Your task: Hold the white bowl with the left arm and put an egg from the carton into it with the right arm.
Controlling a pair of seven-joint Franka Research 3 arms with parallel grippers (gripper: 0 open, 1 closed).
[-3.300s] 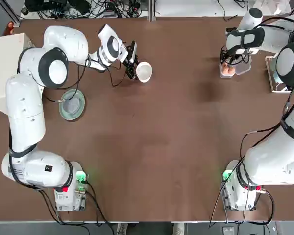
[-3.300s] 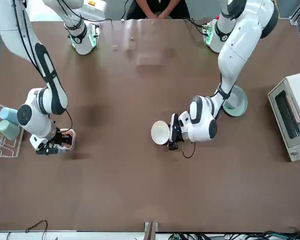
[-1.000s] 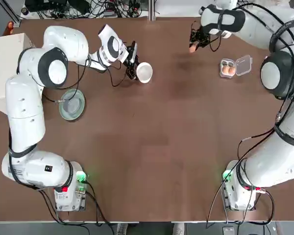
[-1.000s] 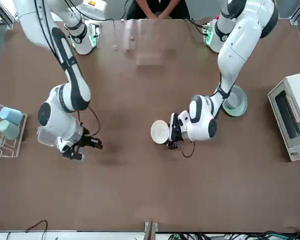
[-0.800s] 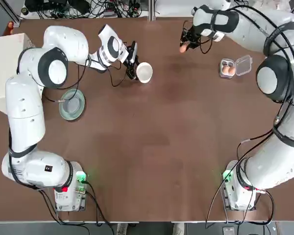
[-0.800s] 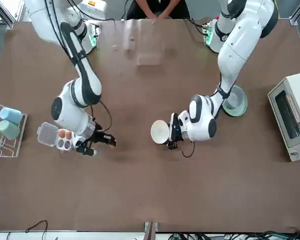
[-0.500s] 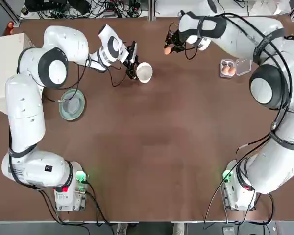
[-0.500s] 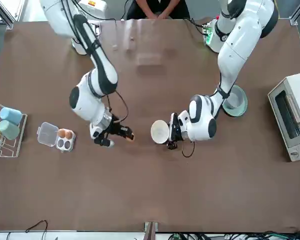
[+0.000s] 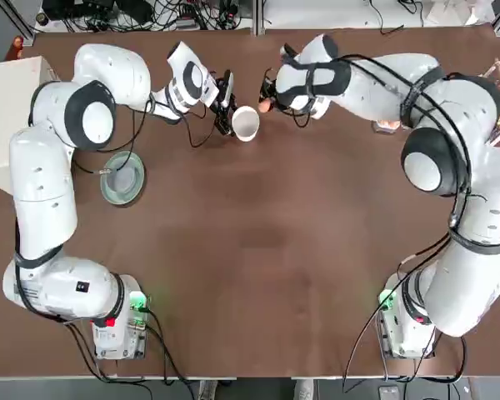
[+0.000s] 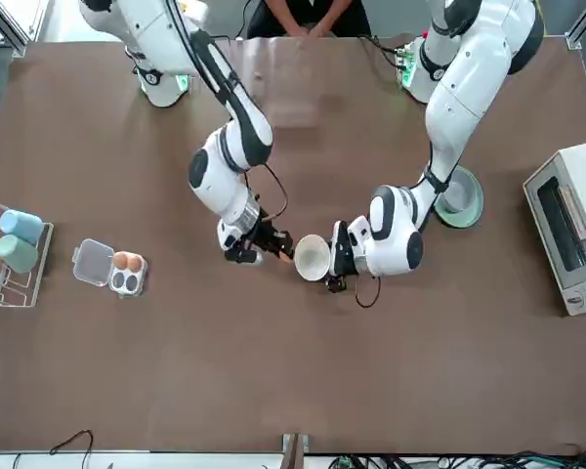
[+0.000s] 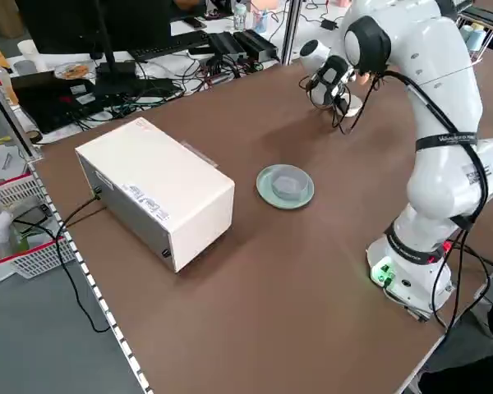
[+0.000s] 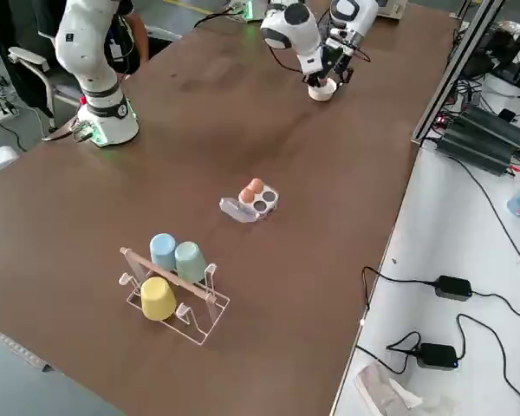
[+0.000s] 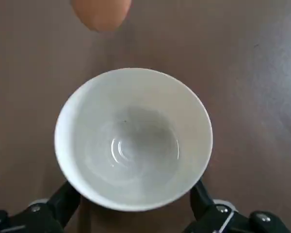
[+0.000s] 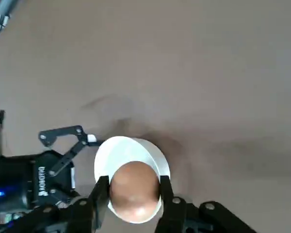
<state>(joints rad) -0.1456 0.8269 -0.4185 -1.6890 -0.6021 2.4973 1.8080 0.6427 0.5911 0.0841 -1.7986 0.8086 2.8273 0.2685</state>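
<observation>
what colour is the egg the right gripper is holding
Tan-orange. The egg shows best in the right wrist view, gripped between the right gripper's fingers.

Two white robot arms work over the brown surface (image 9: 258,250), each with one black end effector: the left end effector (image 9: 226,104) and the right end effector (image 9: 267,98). There is one white bowl (image 9: 245,122) and one pale-green glass dish (image 9: 122,177). Eggs number three: one egg (image 14: 134,191) in the right end effector and two in the single clear carton (image 10: 109,269), which also shows two bare cups. One wire rack (image 12: 175,299) carries three cups. One white box-shaped appliance (image 11: 156,190) stands at the left edge.
</observation>
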